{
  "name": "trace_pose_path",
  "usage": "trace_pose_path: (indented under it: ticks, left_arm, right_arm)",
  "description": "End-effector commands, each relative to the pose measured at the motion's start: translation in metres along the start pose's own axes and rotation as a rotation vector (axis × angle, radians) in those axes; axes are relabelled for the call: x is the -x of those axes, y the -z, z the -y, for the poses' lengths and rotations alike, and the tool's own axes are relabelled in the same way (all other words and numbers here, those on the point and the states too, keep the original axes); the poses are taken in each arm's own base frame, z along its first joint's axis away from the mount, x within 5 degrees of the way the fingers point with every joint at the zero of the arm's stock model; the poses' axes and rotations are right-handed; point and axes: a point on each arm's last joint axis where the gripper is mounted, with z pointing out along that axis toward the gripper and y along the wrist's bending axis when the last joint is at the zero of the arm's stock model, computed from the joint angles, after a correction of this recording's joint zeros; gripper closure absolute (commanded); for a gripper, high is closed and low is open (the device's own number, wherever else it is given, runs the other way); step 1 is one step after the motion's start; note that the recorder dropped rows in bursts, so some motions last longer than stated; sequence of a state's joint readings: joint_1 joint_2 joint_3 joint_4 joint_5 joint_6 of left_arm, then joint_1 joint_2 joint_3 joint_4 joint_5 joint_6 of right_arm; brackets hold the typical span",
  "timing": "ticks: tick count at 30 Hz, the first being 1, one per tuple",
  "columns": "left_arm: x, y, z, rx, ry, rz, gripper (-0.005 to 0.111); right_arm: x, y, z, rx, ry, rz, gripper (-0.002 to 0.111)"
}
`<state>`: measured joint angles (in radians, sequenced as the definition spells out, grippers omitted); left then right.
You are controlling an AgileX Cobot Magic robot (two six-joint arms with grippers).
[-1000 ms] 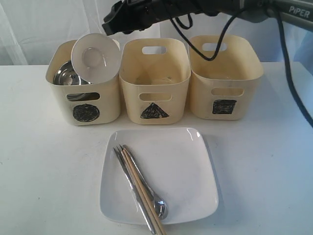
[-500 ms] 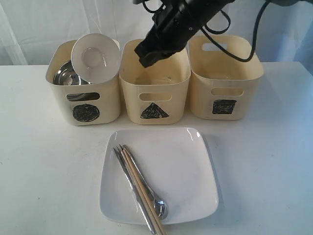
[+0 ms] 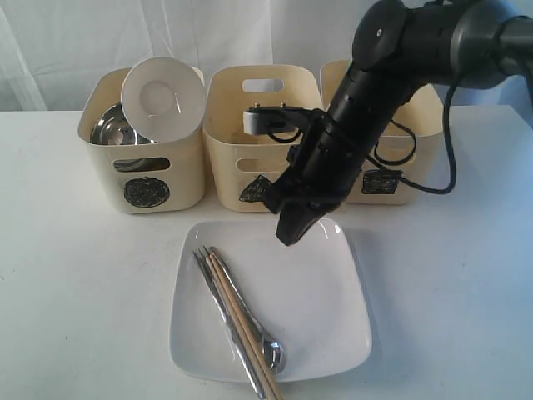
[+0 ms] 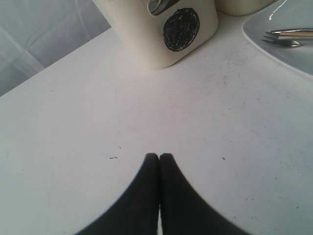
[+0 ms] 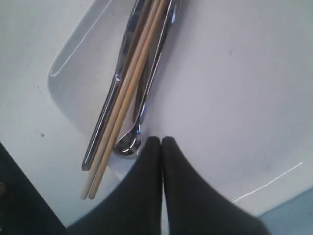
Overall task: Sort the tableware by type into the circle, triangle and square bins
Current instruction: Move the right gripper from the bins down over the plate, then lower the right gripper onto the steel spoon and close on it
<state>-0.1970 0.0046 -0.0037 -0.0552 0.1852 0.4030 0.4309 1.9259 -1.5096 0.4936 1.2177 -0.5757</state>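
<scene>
The white square plate (image 3: 316, 317) lies in front of the bins. On its left part lie the wooden chopsticks (image 3: 241, 325), a spoon (image 3: 271, 354) and a fork (image 3: 208, 275). My right gripper (image 3: 287, 236) hangs shut and empty over the plate's back edge. In the right wrist view the right gripper (image 5: 161, 139) points down beside the spoon's bowl (image 5: 126, 144) and the chopsticks (image 5: 132, 88). The circle bin (image 3: 146, 179) holds a steel bowl (image 3: 112, 127) and a tilted small white bowl (image 3: 162, 97). My left gripper (image 4: 159, 155) is shut over bare table near the circle bin (image 4: 181, 29).
The triangle bin (image 3: 250, 158) and the square bin (image 3: 391, 187) stand behind the right arm, partly hidden by it. A black cable (image 3: 425, 185) loops in front of the square bin. The white table (image 3: 67, 292) ends at a dark edge (image 5: 19, 196) near the plate.
The right arm has swung down from above the bins to just over the plate. Its jaws have closed with nothing in them.
</scene>
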Motion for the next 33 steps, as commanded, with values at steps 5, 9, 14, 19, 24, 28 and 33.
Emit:
trace_pose_path:
  ticks: [5, 9, 14, 19, 24, 28, 33]
  left_arm:
    - [-0.001, 0.000, 0.001, -0.003, 0.004, 0.005, 0.107]
    - [-0.001, 0.000, 0.001, -0.003, 0.004, 0.005, 0.107]
    - [-0.001, 0.000, 0.001, -0.003, 0.004, 0.005, 0.107]
    - [-0.001, 0.000, 0.001, -0.003, 0.004, 0.005, 0.107]
    - [-0.001, 0.000, 0.001, -0.003, 0.004, 0.005, 0.107]
    - [-0.001, 0.000, 0.001, -0.003, 0.004, 0.005, 0.107]
    - [-0.001, 0.000, 0.001, -0.003, 0.004, 0.005, 0.107]
  right_arm:
    - [-0.037, -0.007, -0.015, 0.057, -0.063, -0.023, 0.108]
    - [-0.051, -0.021, -0.014, 0.090, -0.079, -0.068, 0.108]
    - [-0.057, -0.030, -0.018, 0.154, -0.061, -0.057, 0.093]
    - [-0.050, -0.035, -0.017, 0.169, -0.096, 0.021, 0.073]
    - [-0.045, -0.041, -0.024, 0.157, -0.078, 0.037, 0.069]
    - [-0.041, -0.055, -0.039, 0.164, -0.012, 0.010, 0.069]
    - [-0.039, -0.072, -0.047, 0.134, 0.061, -0.024, 0.067]
